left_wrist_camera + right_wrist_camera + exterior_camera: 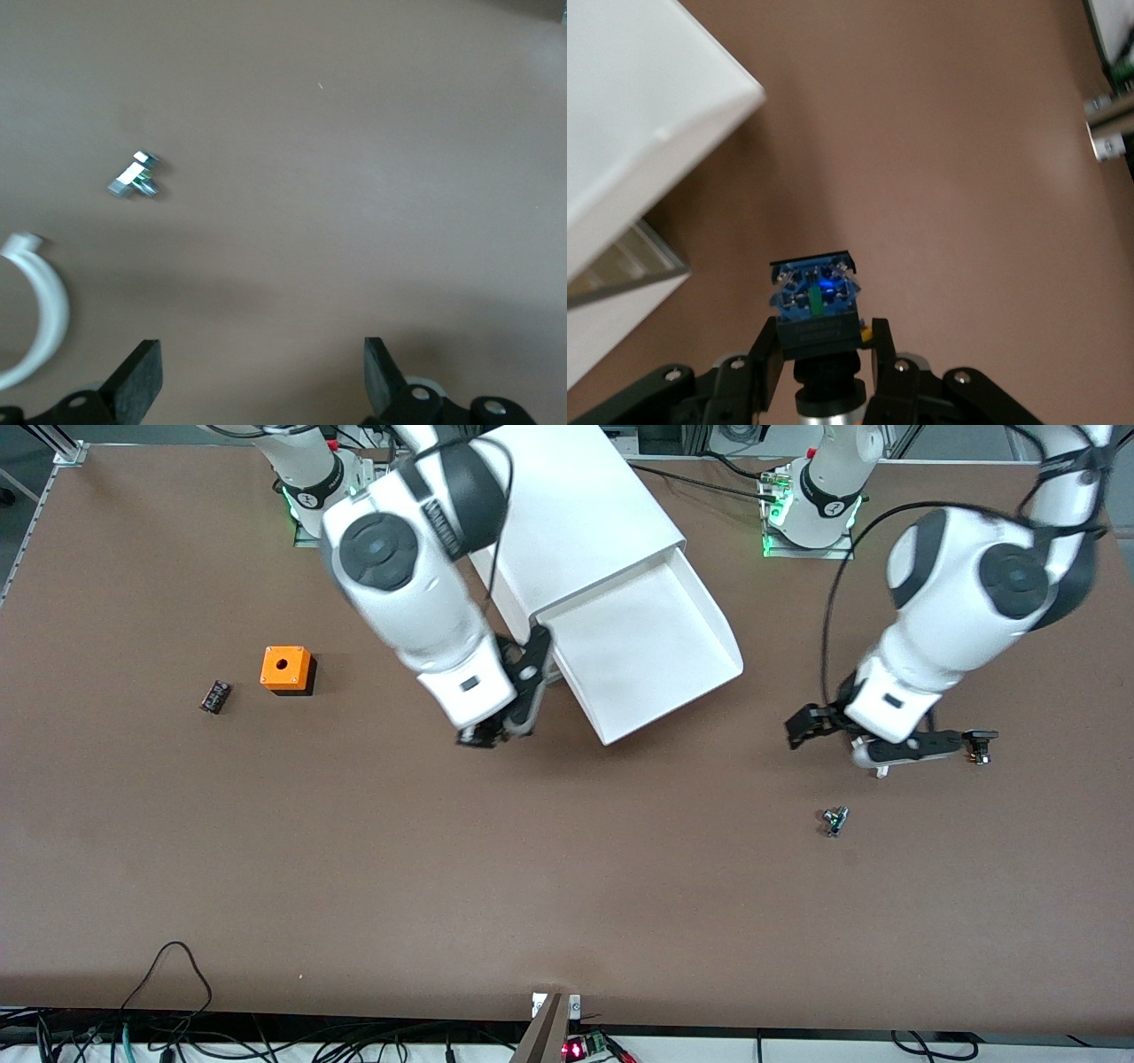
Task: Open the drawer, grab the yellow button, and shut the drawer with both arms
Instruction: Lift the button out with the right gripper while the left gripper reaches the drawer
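Note:
The white cabinet (576, 505) stands between the arms' bases, and its uppermost drawer (647, 646) is pulled out and shows a bare white floor. My right gripper (481, 733) hangs just beside the drawer's open corner, over the table, shut on the button (474, 736). In the right wrist view the button (815, 301) shows a black body with a blue end and a bit of orange, clamped in the right gripper (819, 350); the cabinet's white corner (638, 115) is close by. My left gripper (889, 739) is open and empty, high over the table at the left arm's end, also seen in its wrist view (261, 372).
An orange box with a hole (286, 669) and a small dark part (214, 696) lie toward the right arm's end. A small metallic part (834, 820) lies nearer the front camera than the left gripper; it also shows in the left wrist view (135, 175).

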Robot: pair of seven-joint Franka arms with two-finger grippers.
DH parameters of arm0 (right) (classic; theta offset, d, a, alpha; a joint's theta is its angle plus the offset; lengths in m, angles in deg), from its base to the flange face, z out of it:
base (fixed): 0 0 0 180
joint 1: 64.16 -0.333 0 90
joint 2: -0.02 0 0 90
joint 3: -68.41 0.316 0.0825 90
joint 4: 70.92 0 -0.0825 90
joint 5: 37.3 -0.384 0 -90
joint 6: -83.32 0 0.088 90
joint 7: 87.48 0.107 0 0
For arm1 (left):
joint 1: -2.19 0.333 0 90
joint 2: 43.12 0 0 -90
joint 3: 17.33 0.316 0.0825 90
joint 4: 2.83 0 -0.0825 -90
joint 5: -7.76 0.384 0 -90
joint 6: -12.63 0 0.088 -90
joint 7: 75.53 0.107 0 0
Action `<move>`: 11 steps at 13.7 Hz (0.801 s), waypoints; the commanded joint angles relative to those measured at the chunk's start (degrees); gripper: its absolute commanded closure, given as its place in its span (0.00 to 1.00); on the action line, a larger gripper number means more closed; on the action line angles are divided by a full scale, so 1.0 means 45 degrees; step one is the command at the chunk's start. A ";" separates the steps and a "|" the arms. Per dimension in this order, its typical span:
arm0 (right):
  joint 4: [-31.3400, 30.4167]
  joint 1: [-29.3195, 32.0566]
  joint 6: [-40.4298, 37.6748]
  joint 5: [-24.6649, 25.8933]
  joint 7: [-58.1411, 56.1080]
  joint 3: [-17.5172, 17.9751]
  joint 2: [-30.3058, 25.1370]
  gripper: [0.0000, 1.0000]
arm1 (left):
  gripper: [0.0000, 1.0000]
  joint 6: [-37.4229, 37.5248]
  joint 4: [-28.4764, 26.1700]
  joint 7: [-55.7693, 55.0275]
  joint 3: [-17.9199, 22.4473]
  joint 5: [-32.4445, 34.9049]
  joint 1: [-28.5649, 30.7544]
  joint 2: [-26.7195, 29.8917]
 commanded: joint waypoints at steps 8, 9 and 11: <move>-0.4575 0.3768 0.1614 0.0456 0.5804 0.0230 -0.1966 0.74 | 0.00 -0.2042 -0.2507 -0.3825 -0.1703 -0.0187 -0.1115 0.0084; -0.5043 0.4119 0.1594 0.0475 0.6196 0.0230 -0.2181 0.74 | 0.00 -0.2041 -0.2818 -0.3787 -0.2172 -0.0187 -0.1095 0.0221; -0.6407 0.4861 0.1652 0.0495 0.6589 0.0210 -0.2688 0.74 | 0.00 -0.2041 -0.3346 -0.3786 -0.3381 -0.0187 -0.1017 0.0456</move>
